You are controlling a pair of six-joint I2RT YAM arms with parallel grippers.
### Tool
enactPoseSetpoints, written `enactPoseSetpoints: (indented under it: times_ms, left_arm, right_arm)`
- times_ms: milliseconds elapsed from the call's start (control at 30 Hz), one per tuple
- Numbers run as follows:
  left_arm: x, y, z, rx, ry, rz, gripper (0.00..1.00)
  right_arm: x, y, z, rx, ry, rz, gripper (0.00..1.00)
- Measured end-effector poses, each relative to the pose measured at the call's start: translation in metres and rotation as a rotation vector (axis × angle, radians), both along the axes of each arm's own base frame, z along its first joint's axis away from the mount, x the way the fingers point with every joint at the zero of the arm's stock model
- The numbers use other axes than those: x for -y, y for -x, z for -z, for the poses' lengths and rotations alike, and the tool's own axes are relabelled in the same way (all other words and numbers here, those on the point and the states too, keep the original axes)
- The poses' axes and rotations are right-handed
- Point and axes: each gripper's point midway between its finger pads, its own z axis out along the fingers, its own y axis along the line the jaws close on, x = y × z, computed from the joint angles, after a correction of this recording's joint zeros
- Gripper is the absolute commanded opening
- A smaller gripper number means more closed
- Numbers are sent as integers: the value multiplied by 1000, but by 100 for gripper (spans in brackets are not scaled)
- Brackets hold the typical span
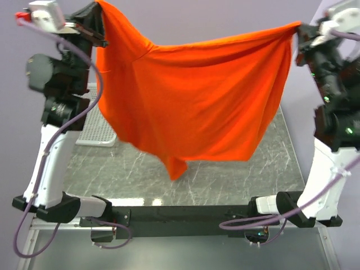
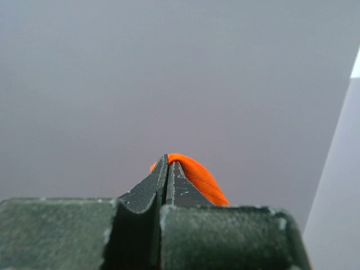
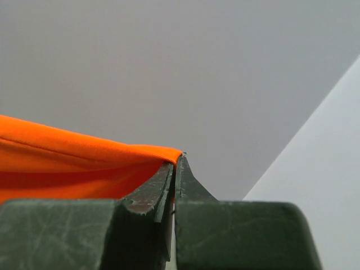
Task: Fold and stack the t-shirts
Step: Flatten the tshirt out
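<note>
The bright orange-red t-shirt hangs spread in the air between my two raised arms, its lowest corner dangling just above the marble tabletop. My left gripper is shut on the shirt's top left corner; in the left wrist view a fold of the orange t-shirt pokes out past the closed left gripper. My right gripper is shut on the top right corner; in the right wrist view the t-shirt stretches away to the left from the closed right gripper.
A white mesh basket lies on the table's left side, partly behind the hanging shirt. The grey marble tabletop lies below. Both wrist views face a plain grey wall.
</note>
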Motion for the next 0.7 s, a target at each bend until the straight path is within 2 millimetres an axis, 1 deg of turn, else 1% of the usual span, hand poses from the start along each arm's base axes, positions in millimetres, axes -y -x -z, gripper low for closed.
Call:
enactPoseSetpoints:
  times_ms: [33,133,167,200,267,300,367,433,467,500,533,600,667,700]
  left_arm:
    - [1,-10,7,-16,-2,-9,1]
    - [3,-57,37,-94,-15,-34,1]
    - [1,-83,51,-131,-16,-49,1]
    - [-1,-103,62,-160,-10,-53,1]
    - [-3,-154,89,-225,5,-62,1]
    - [-5,-181,106,-268,21,-59,1]
    - [-6,-216,122,-306,47,-48,1]
    - [-6,-241,131,-327,80,-28,1]
    - [-5,-245,129,-322,95,-14,1]
    - [-4,-245,127,-320,109,2,1]
    - [-2,-242,122,-315,118,19,1]
    - [0,-224,98,-264,127,55,1]
    - [2,-189,72,-215,125,96,1]
    - [2,-170,61,-192,120,113,1]
  right_arm:
    - [-1,-12,13,-36,-2,-7,0]
    - [-6,-56,62,-178,-10,-31,0]
    - [-7,-73,76,-220,-12,-34,0]
    - [-8,-87,86,-249,-14,-36,0]
    - [-8,-128,116,-327,-23,-31,0]
    - [-7,-148,128,-360,-30,-24,0]
    - [-4,-185,145,-398,-44,-1,0]
    - [1,-208,152,-403,-56,25,0]
    - [2,-211,153,-402,-60,34,0]
    - [4,-211,155,-407,-65,43,0]
    - [4,-207,152,-400,-71,45,0]
    - [6,-188,137,-361,-79,44,0]
    - [10,-156,116,-318,-94,36,0]
    - [15,-137,103,-288,-99,34,0]
